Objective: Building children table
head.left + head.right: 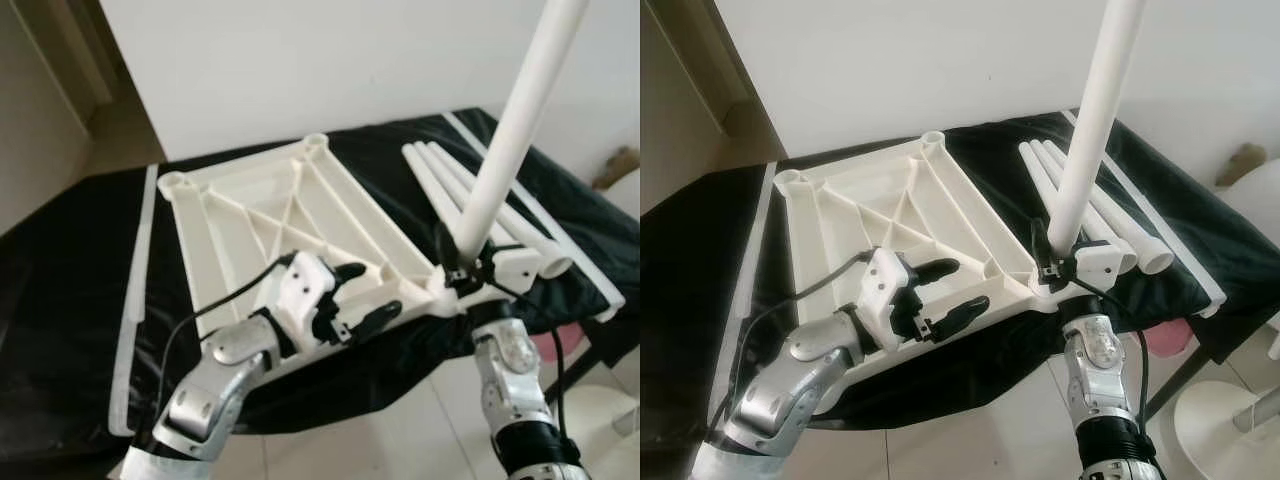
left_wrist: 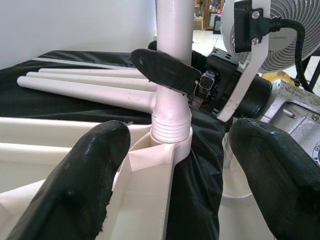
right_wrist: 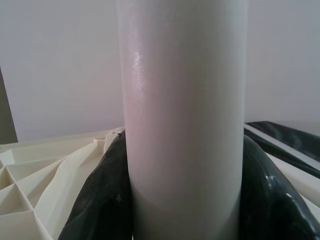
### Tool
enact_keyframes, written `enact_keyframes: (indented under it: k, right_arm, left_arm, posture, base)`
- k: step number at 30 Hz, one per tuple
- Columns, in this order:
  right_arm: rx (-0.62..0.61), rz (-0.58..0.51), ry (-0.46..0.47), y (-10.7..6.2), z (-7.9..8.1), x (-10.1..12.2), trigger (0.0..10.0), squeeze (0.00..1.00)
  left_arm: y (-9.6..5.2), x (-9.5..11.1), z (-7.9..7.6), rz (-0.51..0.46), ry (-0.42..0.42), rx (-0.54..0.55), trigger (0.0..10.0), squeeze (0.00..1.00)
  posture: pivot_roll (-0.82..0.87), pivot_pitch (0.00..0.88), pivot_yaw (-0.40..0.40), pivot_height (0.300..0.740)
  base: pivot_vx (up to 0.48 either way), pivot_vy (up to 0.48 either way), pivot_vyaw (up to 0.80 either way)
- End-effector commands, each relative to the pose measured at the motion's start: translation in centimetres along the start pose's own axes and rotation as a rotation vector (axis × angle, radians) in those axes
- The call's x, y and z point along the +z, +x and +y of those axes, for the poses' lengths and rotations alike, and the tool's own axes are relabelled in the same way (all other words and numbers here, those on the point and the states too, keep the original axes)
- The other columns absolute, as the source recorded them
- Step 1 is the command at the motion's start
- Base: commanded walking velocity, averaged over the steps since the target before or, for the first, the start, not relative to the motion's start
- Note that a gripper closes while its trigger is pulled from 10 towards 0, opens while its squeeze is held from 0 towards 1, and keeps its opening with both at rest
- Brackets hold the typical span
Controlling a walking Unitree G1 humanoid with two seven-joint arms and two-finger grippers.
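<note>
A white plastic table top (image 1: 290, 215) lies upside down on a black-covered surface. A white table leg (image 1: 505, 140) stands upright in the near right corner socket (image 2: 170, 142), its threaded end seated there. My right gripper (image 1: 462, 262) is shut on the leg just above the socket, and its black fingers (image 3: 100, 200) hug the tube. My left gripper (image 1: 352, 295) is open over the top's near edge, left of the socket, fingers (image 2: 95, 170) either side of a rib.
Three more white legs (image 1: 455, 195) lie on the black cover (image 1: 70, 290) right of the top. A long white strip (image 1: 135, 300) runs along the left side. A fan (image 2: 280, 30) stands at the near right, beside the table. Tiled floor lies below the near edge.
</note>
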State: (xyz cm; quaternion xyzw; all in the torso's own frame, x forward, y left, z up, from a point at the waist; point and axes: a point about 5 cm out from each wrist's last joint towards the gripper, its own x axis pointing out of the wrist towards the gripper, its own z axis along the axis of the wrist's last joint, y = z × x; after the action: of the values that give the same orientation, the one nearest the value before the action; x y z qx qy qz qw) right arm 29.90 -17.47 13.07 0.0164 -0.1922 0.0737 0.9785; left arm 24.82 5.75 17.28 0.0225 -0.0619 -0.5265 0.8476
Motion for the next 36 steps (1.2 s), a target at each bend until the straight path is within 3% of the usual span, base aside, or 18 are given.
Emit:
enact_keyframes:
  k: [1,12,16,18,24,26,28,36]
  right_arm:
    - [-0.019,0.199,0.063,-1.9,0.1,-3.2,10.0,0.0]
    - [-0.014,0.21,0.047,-2.1,0.2,-3.3,10.0,0.0]
    - [-0.078,0.213,0.0,-2.3,0.1,-3.3,10.0,0.0]
    - [-0.241,0.221,-0.045,-2.7,-0.3,-3.4,10.0,0.0]
    - [-0.376,0.251,-0.059,-2.8,0.5,-3.7,10.0,0.0]
    - [-0.376,0.251,-0.059,-2.8,0.5,-3.7,10.0,0.0]
    - [-0.408,0.263,-0.026,-2.3,1.5,-3.9,10.0,0.0]
    - [-0.39,0.266,-0.017,-2.1,1.9,-3.8,10.0,0.0]
  left_arm:
    - [0.0,0.1,-0.2,0.007,0.003,-0.031,10.0,0.0]
    - [0.0,0.0,-0.2,0.007,0.002,-0.027,10.0,0.0]
    - [-0.1,0.0,-0.2,0.008,0.003,-0.025,10.0,0.0]
    - [-0.1,0.0,-0.1,0.009,0.003,-0.021,10.0,0.0]
    - [0.0,0.0,-0.1,0.004,0.002,-0.014,10.0,0.0]
    - [0.0,0.0,-0.1,0.004,0.002,-0.014,10.0,0.0]
    - [0.0,0.1,-0.1,0.001,0.0,-0.007,10.0,0.0]
    - [0.1,0.1,-0.1,-0.002,-0.001,0.002,10.0,0.0]
  posture:
    - [0.0,0.0,0.096,0.74]
    - [0.0,0.0,0.092,0.74]
    - [0.0,0.0,0.089,0.74]
    - [0.0,0.0,0.085,0.74]
    - [0.01,0.0,0.079,0.74]
    - [0.01,0.0,0.079,0.74]
    - [0.01,0.001,0.073,0.74]
    - [0.01,0.003,0.066,0.74]
  base:
    - [0.0,0.0,0.0]
    - [0.0,0.0,0.0]
    - [0.0,0.0,0.0]
    - [0.0,0.0,0.0]
    - [0.0,0.0,0.0]
    - [0.0,0.0,0.0]
    - [0.0,0.0,0.0]
    - [0.0,0.0,0.0]
